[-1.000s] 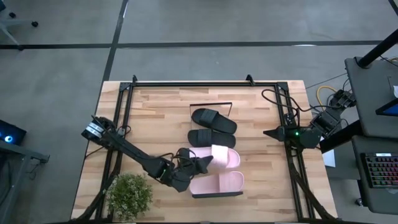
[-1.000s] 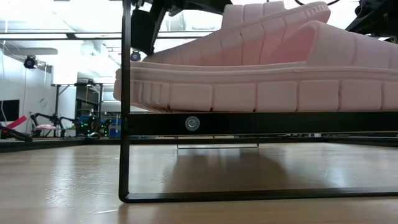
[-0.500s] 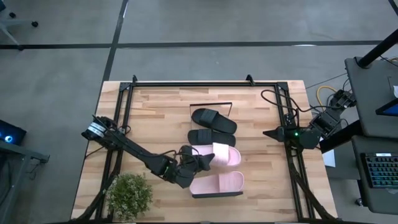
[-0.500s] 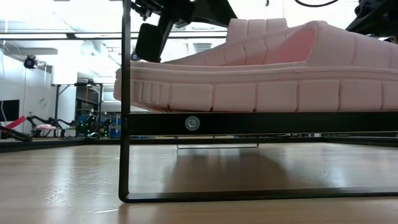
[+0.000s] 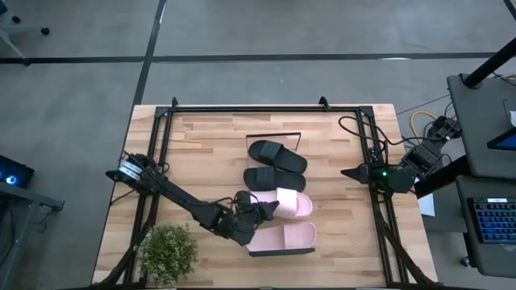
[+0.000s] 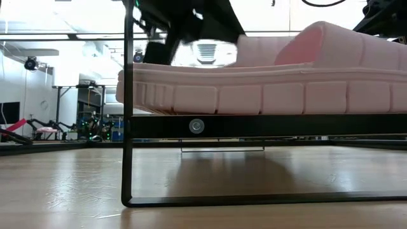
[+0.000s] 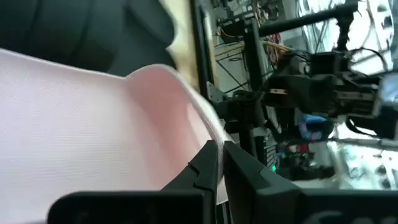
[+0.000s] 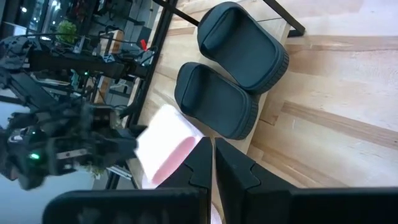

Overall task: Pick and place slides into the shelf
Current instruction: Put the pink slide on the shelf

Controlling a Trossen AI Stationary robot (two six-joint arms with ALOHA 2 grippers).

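On the shelf two black slides lie at its far end and one pink slide at its near end, also seen close in the low view. A second pink slide lies between them, about level. Its strap shows over the near one, and its sole is hidden. My left gripper is shut and reaches over that slide's heel end toward the strap. My right gripper is shut and hangs over the table's right side, holding nothing. My left gripper comes in nearly level from the table's left, along the slide, and its shut fingers reach in to the wide strap from the heel side. The strap's pink edge is pinched between the fingers.
A potted plant stands at the near left corner, close to my left arm. Black frame rails run along the table's far, left and right sides. Bare wood lies left of the shelf.
My left gripper has sunk a little, staying shut. The pink slide on it has come down: its strap end, tipped up a second ago, now lies low and level behind the near pink slide.
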